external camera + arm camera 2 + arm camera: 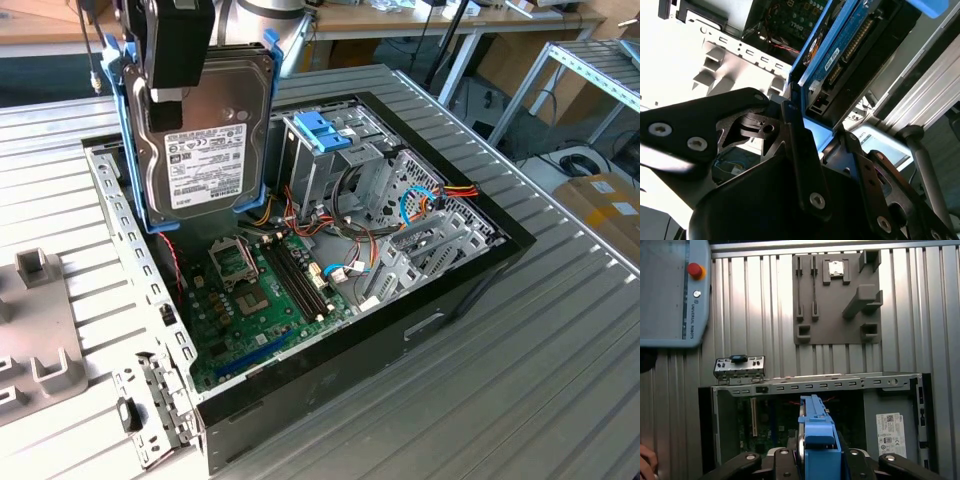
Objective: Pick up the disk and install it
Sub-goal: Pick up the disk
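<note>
Grips the disk (pixel 238 95) with the gripper (pixel 172 92), jaws clamped on its flat faces. Holds it upright in the air over the open computer case (pixel 450 290), white label (pixel 205 152) toward the exterior view, above the motherboard (pixel 260 290), just to the exterior view's left of the blue-handled cage (pixel 322 135). Shows its blue carrier frame (pixel 816 432) edge-on in the first wrist view.

The bench (pixel 560 330) is a broad surface of ribbed silver-grey metal slats, unevenly lit. Behind it stand light wooden tables (pixel 400 20) on pale legs. At the exterior view's right, a bare metal rack (pixel 590 70) rises over a dark floor (pixel 525 160) strewn with black cables, with a cardboard box (pixel 605 205) near the bench's edge.
</note>
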Tool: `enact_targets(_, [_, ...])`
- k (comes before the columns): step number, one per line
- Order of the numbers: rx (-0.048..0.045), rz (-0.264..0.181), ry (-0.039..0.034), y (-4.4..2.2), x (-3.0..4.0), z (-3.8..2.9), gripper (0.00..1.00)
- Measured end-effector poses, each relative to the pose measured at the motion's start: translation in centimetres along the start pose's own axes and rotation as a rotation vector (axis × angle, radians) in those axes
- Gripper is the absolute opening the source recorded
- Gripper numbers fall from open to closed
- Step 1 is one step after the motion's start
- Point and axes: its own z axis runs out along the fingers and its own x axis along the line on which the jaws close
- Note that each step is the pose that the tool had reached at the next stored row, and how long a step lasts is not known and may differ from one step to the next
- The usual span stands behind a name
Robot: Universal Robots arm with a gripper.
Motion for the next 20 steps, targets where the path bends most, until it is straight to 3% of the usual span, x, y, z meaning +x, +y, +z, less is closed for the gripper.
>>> enact_targets(20, [0.0, 0.0, -0.0001, -0.12, 2.28, 0.07, 0.37])
